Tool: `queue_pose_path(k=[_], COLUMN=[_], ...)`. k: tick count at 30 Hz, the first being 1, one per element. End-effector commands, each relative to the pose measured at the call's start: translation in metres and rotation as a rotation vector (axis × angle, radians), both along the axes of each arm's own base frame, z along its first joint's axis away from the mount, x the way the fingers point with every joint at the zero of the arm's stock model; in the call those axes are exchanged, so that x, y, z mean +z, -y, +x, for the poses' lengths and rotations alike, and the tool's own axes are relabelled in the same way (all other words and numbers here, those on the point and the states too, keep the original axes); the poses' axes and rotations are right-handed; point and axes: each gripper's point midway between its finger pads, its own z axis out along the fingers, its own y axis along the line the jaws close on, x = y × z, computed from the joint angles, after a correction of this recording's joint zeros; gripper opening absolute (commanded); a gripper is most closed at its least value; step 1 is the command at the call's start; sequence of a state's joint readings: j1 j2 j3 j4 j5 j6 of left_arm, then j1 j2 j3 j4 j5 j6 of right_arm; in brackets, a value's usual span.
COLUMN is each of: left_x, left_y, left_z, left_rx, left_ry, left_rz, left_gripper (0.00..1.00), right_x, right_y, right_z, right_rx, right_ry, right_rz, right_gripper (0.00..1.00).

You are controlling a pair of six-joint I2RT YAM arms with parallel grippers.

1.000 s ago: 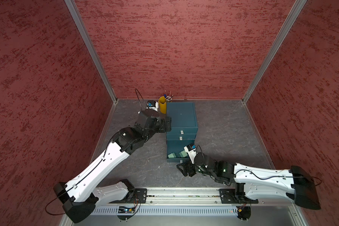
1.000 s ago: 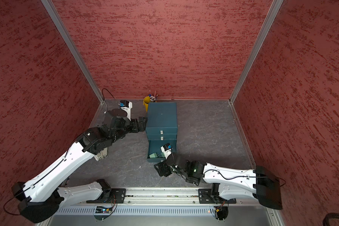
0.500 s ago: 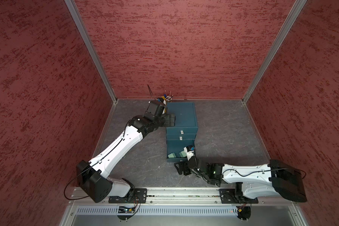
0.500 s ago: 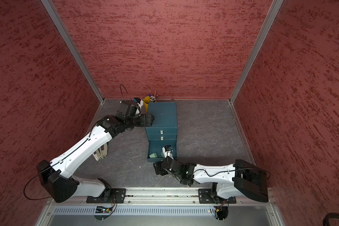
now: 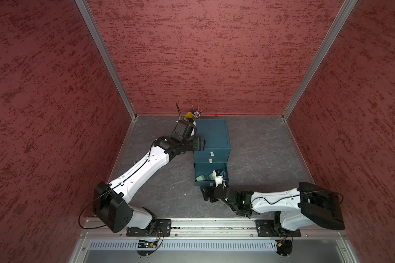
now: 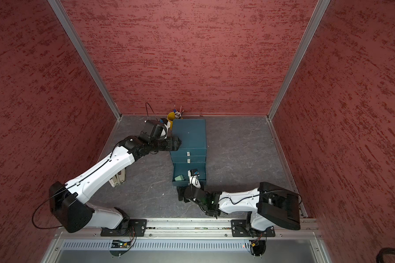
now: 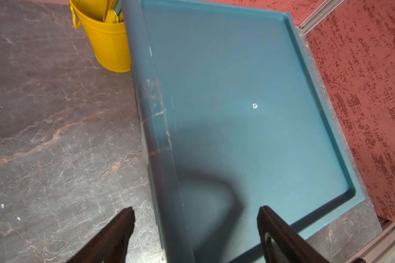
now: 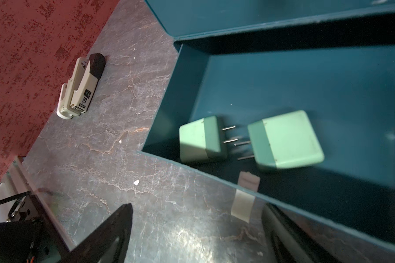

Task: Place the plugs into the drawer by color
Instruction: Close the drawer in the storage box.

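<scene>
Left arm (image 5: 144,168) reaches forward; left pincer (image 7: 195,210) is open over the dark teal three-drawer chest's (image 7: 237,68) top edge. Right arm (image 5: 274,202) lies low; right pincer (image 8: 197,206) is open before the extended bottom drawer (image 8: 176,100), which holds two mint green plastic plugs (image 8: 201,141) (image 8: 287,139).

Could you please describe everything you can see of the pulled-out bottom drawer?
The bottom drawer is a dark teal, matte open tray, pulled out of the chest over the grey table. A pale pull tab hangs on its front wall. Inside lie two mint green plugs, prongs facing each other.
</scene>
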State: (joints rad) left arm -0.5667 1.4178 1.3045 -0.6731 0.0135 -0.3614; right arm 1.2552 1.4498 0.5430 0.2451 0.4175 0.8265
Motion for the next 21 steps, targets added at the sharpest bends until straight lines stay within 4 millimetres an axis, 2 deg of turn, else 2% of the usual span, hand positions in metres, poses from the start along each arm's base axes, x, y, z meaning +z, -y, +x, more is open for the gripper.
queue_pose_path(k=[1, 11, 21], left_x=[0.003, -0.002, -0.011], left_y=[0.002, -0.004, -0.002], left_z=[-0.004, -0.017, -0.025], left_rx=[-0.02, -0.022, -0.03], left_ry=[0.011, 0.007, -0.011], left_rz=[-0.019, -0.008, 0.006], left_gripper=[0.85, 0.82, 0.81], right_x=[0.013, 0.013, 0.032], right_y=[-0.005, -0.002, -0.003], right_z=[0.014, 0.028, 0.05], right_rx=[-0.041, -0.076, -0.101], right_ry=[0.087, 0.197, 0.303], right_rz=[0.015, -0.015, 0.029], right_gripper=[0.93, 0.98, 0.98])
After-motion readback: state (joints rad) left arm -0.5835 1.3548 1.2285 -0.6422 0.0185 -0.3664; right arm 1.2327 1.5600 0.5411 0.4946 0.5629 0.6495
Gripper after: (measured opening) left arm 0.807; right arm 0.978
